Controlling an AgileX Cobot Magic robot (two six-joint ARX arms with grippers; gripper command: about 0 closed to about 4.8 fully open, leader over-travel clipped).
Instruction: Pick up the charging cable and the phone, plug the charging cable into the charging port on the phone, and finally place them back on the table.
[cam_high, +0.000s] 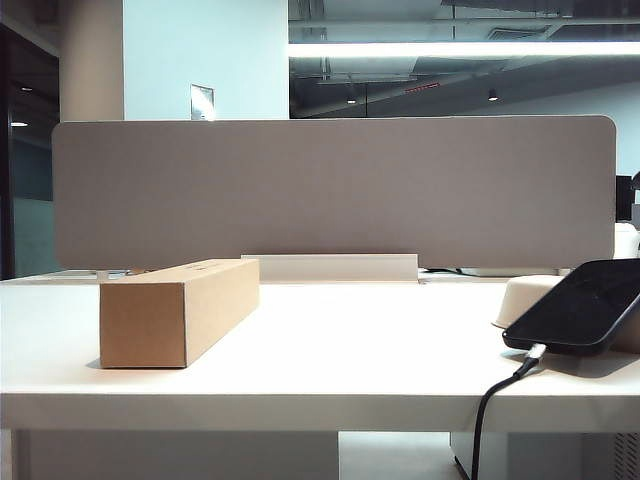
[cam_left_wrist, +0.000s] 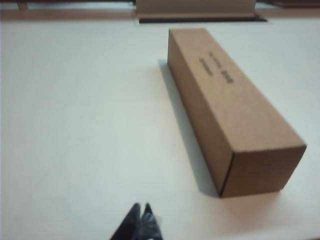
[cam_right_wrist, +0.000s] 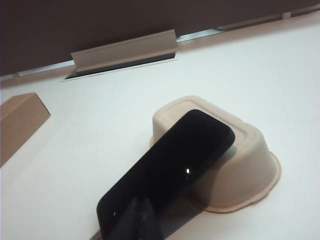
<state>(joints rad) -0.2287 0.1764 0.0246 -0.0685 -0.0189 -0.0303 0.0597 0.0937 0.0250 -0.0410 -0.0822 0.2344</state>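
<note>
The black phone (cam_high: 585, 305) lies tilted at the right of the white table (cam_high: 350, 350), its far end propped on a cream-white upturned container (cam_high: 525, 300). The charging cable (cam_high: 488, 405) has its silver plug (cam_high: 536, 351) in the middle of the phone's lower short edge, hiding the charging port, and the cord drops over the table's front edge. Neither gripper shows in the exterior view. My right gripper (cam_right_wrist: 140, 201) is shut and empty, over the near end of the phone (cam_right_wrist: 175, 160). My left gripper (cam_left_wrist: 141, 206) is shut and empty over bare table (cam_left_wrist: 75, 125).
A long brown cardboard box (cam_high: 180, 310) stands on the left half of the table, beside the left gripper in the left wrist view (cam_left_wrist: 230, 110). A grey divider panel (cam_high: 330, 190) closes off the back. The cream container (cam_right_wrist: 250, 160) sits under the phone.
</note>
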